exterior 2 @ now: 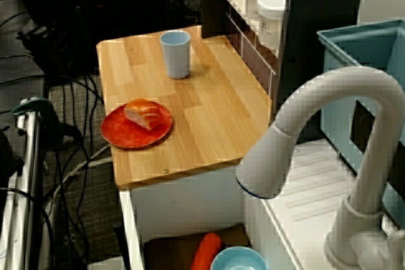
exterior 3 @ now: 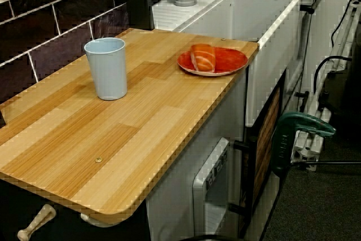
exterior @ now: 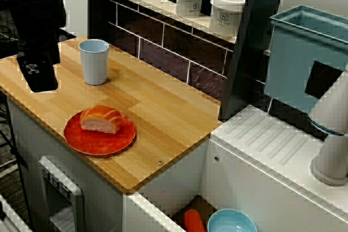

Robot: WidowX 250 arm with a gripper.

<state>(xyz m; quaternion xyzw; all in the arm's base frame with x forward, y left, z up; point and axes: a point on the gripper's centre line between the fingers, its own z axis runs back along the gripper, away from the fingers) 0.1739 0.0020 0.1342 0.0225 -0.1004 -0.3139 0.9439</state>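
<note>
I am watching the black gripper (exterior: pixel 39 79) in the view from the front. It is hanging over the left end of the wooden counter (exterior: pixel 163 107), near the front edge. It is showing only as a dark lump, and the arm above it is running off the top of the picture. I cannot tell whether its fingers are spread or pressed together. In the other two views I cannot make it out.

The blue cup (exterior: pixel 94 61) is the nearest thing to it. The cup is standing upright toward the back edge, near the gripper but not touching it. Its inside is partly visible to me.

A piece of salmon sushi (exterior: pixel 100 119) is lying on a red plate (exterior: pixel 89 140) close to the front edge, apart from the cup.

Down in the sink (exterior: pixel 157 210), an orange thing (exterior: pixel 194 221) shaped like a carrot and a blue bowl (exterior: pixel 232 222) are peeking out, both cut off. In the view from the sink side, the white tap (exterior 2: pixel 342 90) is blocking a lot.
</note>
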